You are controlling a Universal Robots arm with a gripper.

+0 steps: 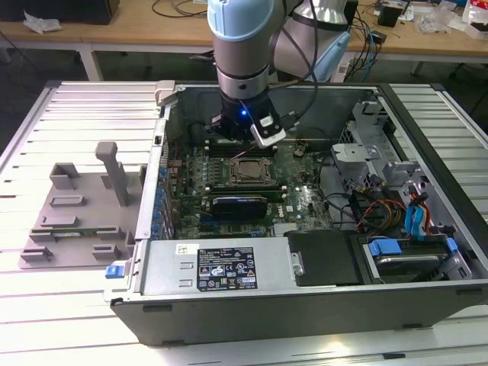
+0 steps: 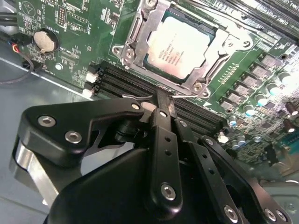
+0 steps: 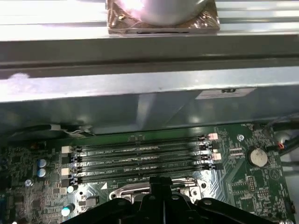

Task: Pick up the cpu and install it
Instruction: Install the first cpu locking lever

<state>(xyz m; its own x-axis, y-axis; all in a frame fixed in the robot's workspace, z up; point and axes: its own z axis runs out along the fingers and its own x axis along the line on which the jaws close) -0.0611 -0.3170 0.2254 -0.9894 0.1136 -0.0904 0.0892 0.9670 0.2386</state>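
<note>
- Inside the open grey metal computer case, the small square silver-topped cpu sits in the metal-framed motherboard socket.
- The arm points straight down; its black end effector hovers beside the socket, fingers pressed together, holding nothing.

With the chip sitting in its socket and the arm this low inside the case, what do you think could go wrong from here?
1. The cpu lies in the socket frame with its top bare; a nudge may shift it.
2. The tool hangs just over the memory slots by the socket, so a sideways move might scrape them.
3. Loose cables lie in the case toward the exterior view's right; a wide swing could snag them.
</note>
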